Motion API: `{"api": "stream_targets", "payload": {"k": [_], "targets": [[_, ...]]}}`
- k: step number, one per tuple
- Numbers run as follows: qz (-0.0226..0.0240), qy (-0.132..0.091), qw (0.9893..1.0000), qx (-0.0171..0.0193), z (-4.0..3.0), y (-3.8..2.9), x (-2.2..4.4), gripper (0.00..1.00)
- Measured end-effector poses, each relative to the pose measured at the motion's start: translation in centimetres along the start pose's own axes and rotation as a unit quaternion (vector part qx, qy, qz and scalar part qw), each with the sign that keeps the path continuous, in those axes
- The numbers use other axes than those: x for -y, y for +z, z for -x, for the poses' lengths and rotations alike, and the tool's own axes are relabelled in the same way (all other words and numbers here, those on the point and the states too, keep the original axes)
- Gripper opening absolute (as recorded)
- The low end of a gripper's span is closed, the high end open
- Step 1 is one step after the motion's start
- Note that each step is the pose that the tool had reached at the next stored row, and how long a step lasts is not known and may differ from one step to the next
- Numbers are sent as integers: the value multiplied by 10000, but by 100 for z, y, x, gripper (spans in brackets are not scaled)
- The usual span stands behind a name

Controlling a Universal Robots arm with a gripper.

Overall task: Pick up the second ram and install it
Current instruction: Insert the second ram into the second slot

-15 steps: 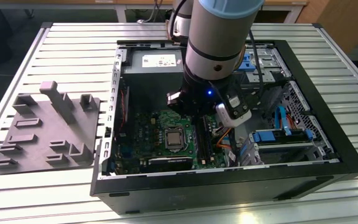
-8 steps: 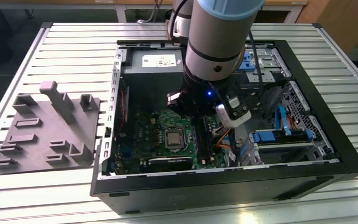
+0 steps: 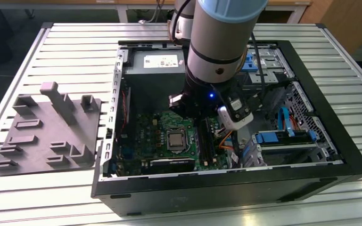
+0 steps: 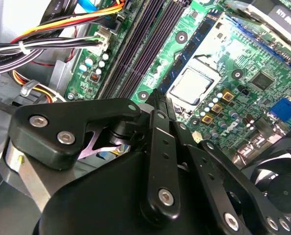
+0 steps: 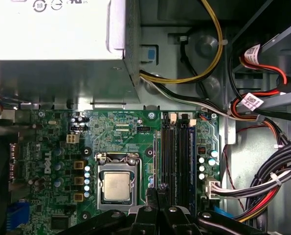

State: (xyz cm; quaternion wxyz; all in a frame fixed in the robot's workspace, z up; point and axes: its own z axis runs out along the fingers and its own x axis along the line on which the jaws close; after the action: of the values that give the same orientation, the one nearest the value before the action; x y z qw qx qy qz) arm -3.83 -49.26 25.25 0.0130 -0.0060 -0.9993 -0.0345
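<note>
My gripper hangs inside the open computer case, low over the green motherboard. Its fingertips are pressed together beside the processor socket. A slim dark blue strip, the second ram, runs straight out from between the tips. It lies parallel to the long black memory slots and just to their processor side. In the second wrist view the same blue ram leads away from the gripper along the slots. How far it sits above the board is hidden.
The grey power supply fills the case end beyond the board. Bundles of coloured cables and drive bays crowd the side past the slots. A grey ridged tray lies on the slatted table on the exterior view's left.
</note>
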Motion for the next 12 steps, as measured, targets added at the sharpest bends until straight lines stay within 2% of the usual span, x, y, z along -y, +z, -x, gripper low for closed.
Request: {"api": "stream_targets", "payload": {"k": [7,12], "targets": [[0,0,10000,0,12,13,1,12],[0,2,10000,0,49,18,1,12]]}}
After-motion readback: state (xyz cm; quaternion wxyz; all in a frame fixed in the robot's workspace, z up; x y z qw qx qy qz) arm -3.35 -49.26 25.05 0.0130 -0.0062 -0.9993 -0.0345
